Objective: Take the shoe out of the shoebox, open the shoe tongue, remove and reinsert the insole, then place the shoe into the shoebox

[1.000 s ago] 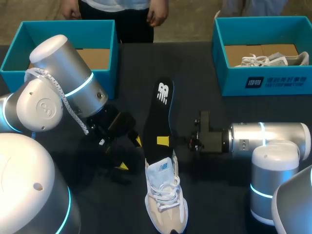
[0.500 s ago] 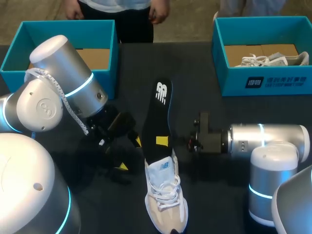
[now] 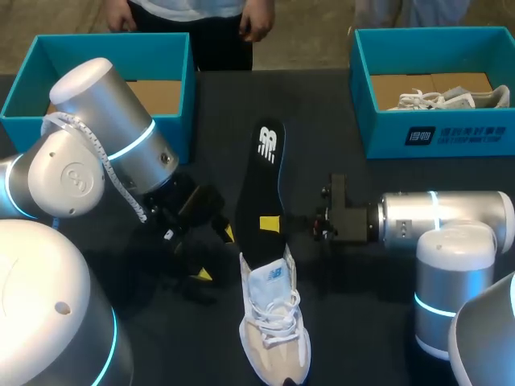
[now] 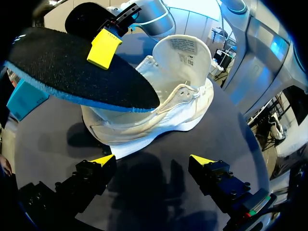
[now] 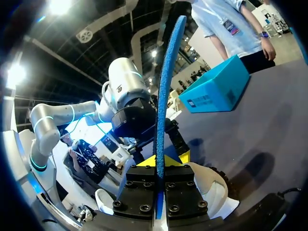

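A white and beige shoe (image 3: 272, 322) lies on the dark table near the front middle, its tongue pulled up. My right gripper (image 3: 272, 223) is shut on the black insole (image 3: 264, 181), which it holds above the table, over the shoe's heel end. In the right wrist view the insole (image 5: 168, 82) stands edge-on between the yellow tips, its blue underside showing. My left gripper (image 4: 151, 161) stands open beside the shoe (image 4: 159, 108), holding nothing, with the insole (image 4: 67, 72) hanging over the shoe ahead of it. In the head view the left gripper (image 3: 213, 253) sits left of the shoe.
A teal shoebox (image 3: 430, 133) at the back right holds another white shoe (image 3: 442, 98). A second teal box (image 3: 20, 92) stands at the back left, partly behind my left arm. A person stands beyond the table's far edge.
My right gripper has moved the insole only slightly. The left arm and the shoe have not moved.
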`<state>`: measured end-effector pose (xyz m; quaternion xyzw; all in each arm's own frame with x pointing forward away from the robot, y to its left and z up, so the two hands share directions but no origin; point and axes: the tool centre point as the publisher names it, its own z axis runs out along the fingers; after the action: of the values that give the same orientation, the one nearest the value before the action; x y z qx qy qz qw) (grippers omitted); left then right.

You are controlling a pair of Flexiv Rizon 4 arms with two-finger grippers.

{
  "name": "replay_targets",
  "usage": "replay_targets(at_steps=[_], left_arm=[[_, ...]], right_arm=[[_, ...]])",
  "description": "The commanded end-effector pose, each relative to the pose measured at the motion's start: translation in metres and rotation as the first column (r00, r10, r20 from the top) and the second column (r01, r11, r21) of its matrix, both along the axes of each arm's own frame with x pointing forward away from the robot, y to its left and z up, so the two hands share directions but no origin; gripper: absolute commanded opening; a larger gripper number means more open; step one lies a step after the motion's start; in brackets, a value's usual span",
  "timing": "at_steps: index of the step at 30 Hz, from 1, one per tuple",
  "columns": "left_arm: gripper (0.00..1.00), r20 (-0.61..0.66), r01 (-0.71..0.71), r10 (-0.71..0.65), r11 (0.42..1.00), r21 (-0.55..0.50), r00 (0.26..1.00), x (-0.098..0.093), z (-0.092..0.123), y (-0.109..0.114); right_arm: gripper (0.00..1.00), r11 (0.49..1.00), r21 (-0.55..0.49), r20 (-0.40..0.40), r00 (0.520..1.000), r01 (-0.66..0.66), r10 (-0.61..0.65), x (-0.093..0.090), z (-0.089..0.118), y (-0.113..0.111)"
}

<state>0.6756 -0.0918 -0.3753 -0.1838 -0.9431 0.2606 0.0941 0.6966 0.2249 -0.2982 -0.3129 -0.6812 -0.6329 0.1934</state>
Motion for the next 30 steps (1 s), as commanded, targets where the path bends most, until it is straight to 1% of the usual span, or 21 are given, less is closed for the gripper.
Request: replay_targets(at_steps=[1, 7, 16, 30], left_arm=[[1.0, 0.003, 0.002, -0.002, 1.0, 0.007, 1.0, 0.0, -0.001, -0.003], [1.0, 0.005, 0.003, -0.003, 1.0, 0.014, 1.0, 0.002, -0.001, -0.004], [1.0, 0.004, 0.009, -0.009, 1.0, 0.018, 1.0, 0.005, -0.001, -0.007], [1.0, 0.004, 0.009, -0.009, 1.0, 0.018, 1.0, 0.005, -0.001, -0.007]], right_arm=[[0.0, 1.0, 0.002, -0.001, 1.0, -0.011, 0.011, 0.003, 0.0, -0.007], [0.0, 1.0, 0.01, 0.001, 1.0, -0.011, 0.011, 0.003, 0.0, -0.01], [0.0, 1.0, 0.022, -0.004, 1.0, -0.013, 0.013, 0.003, -0.007, -0.006], [0.0, 0.999, 0.022, -0.008, 1.0, -0.023, 0.023, 0.004, -0.01, -0.009]])
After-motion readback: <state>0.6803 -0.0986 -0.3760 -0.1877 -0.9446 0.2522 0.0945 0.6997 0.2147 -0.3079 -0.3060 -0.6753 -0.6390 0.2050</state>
